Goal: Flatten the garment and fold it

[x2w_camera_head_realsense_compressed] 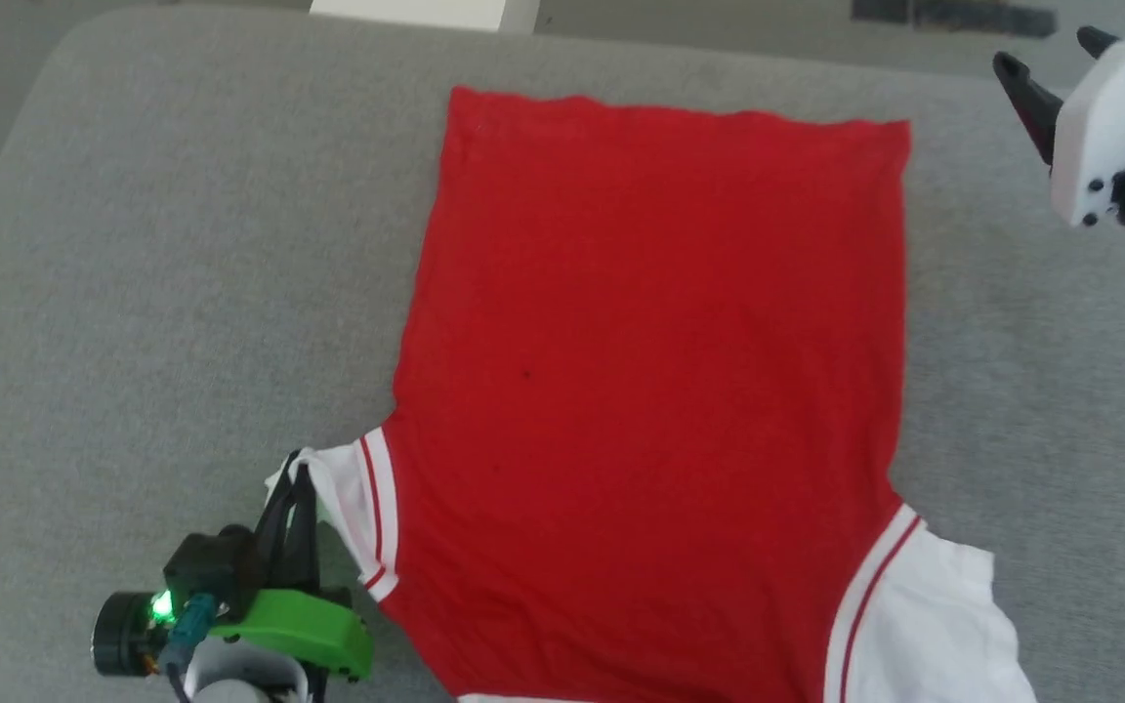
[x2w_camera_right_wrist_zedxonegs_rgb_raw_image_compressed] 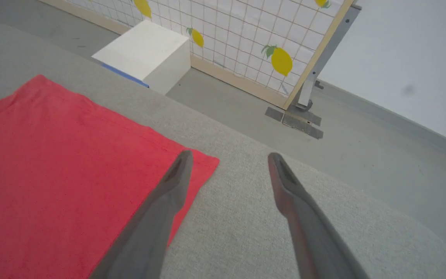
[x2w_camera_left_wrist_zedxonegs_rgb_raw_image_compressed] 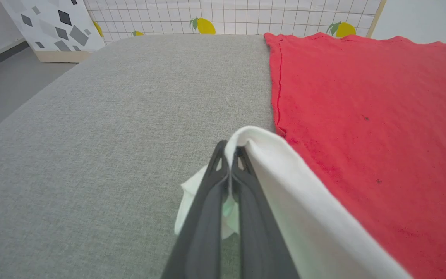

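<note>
The shirt (x2w_camera_head_realsense_compressed: 650, 371) is lying spread in the cushion (x2w_camera_head_realsense_compressed: 182, 293)'s middle, the left jaws are pinching its white sleeve (x2w_camera_head_realsense_compressed: 343, 488) toward the near edge, probably best drawn outward low and gently, while the right jaws are hovering spread near the far right corner.

1. Soft, even light fills all three views; the grey fabric-covered desk (x2w_camera_head_realsense_compressed: 182, 293) carries no hard shadows.
2. In the head view the red T-shirt with white sleeves (x2w_camera_head_realsense_compressed: 650, 371) is heavily saturated. The right arm's white shell (x2w_camera_head_realsense_compressed: 1104, 137) is nearly blown out and soft.
3. A small green lamp (x2w_camera_head_realsense_compressed: 162, 607) glows with a slight halo.
4. In the left wrist view the left arm's dark fingers (x2w_camera_left_wrist_zedxonegs_rgb_raw_image_compressed: 207, 217) and the white sleeve (x2w_camera_left_wrist_zedxonegs_rgb_raw_image_compressed: 304, 209), close to the lens, are out of focus. Wide-angle distortion stretches the frame edges.
5. In the right wrist view the right arm's fingers (x2w_camera_right_wrist_zedxonegs_rgb_raw_image_compressed: 157, 217) blur toward the bottom. A faint dark smudge (x2w_camera_right_wrist_zedxonegs_rgb_raw_image_compressed: 409, 91) sits on the pale wall (x2w_camera_right_wrist_zedxonegs_rgb_raw_image_compressed: 401, 46).
</note>
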